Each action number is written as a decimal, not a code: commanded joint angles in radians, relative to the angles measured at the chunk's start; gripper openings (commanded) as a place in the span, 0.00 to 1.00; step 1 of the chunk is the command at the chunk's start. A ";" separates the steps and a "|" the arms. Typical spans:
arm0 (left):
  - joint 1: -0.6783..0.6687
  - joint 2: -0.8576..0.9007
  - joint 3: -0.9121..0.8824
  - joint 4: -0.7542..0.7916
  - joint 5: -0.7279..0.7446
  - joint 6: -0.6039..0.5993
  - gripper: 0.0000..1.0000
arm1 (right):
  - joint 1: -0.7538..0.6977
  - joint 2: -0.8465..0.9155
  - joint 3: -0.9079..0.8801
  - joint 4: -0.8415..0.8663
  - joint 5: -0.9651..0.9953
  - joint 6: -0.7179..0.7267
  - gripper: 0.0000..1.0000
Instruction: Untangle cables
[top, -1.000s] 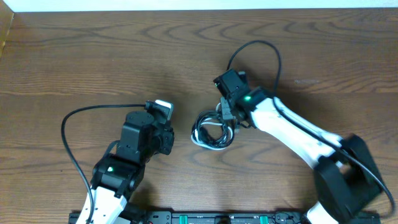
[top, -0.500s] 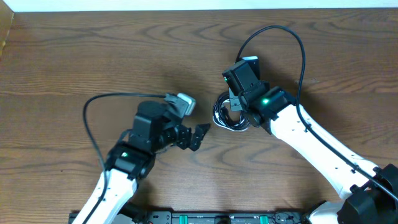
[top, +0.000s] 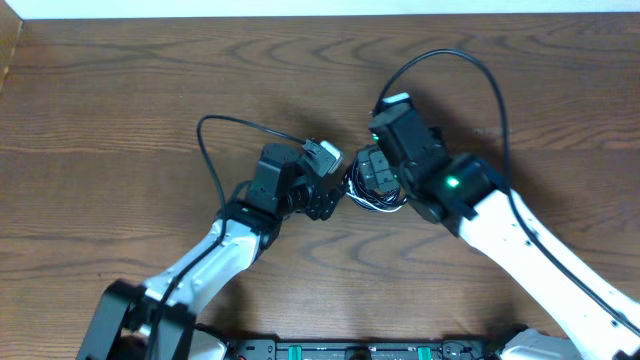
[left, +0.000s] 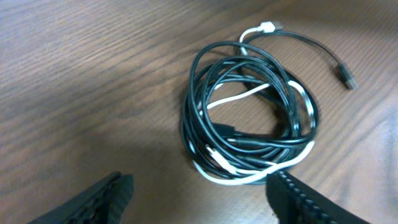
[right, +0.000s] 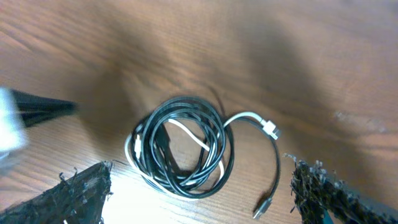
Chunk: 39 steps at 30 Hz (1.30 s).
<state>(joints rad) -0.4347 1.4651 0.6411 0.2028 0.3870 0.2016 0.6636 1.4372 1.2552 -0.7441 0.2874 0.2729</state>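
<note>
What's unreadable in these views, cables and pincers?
1. Overhead: cables mostly hidden under right pincer; crossings unreadable.
2. Left wrist: left pincer fingers cut by bottom edge.
3. Right wrist: blurred shape at left edge, unidentifiable.
4. Right wrist: black plug too small to type.

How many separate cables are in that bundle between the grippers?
2. The black cable lies coiled in several loops; the white cable threads through that same coil. Overlaps could hide another.

No readable text, label, brand, number or sign anywhere.
</note>
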 joint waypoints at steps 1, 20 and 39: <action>-0.002 0.071 0.018 0.080 -0.006 0.034 0.70 | 0.002 -0.082 0.005 -0.004 0.005 -0.035 0.91; -0.119 0.293 0.018 0.414 -0.003 -0.046 0.58 | 0.005 -0.183 0.005 -0.003 -0.069 -0.035 0.93; -0.118 0.463 0.018 0.623 -0.007 -0.068 0.07 | 0.006 -0.183 0.005 -0.064 -0.145 -0.039 0.82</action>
<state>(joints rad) -0.5526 1.9198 0.6487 0.8158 0.3805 0.1543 0.6636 1.2610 1.2552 -0.8017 0.1520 0.2436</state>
